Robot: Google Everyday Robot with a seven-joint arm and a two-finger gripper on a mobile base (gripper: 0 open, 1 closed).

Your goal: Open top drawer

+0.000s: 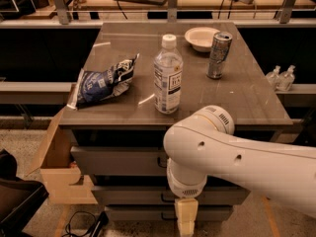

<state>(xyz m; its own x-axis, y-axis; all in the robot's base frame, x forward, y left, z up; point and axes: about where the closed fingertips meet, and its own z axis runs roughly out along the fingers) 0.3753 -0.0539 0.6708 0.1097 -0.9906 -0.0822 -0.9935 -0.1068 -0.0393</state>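
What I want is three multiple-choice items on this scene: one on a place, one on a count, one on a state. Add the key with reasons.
1. Where is the tool?
A high at the top edge
B at the left edge
C low at the bottom edge, under the white arm

2. How many drawer fronts show below the tabletop?
A one
B three
C five

3. How is the water bottle?
A upright, capped
B lying flat
C upright, uncapped

Key: C, it hangs below the arm's joint; B, the top drawer plus two beneath; A, it stands with its white cap on.
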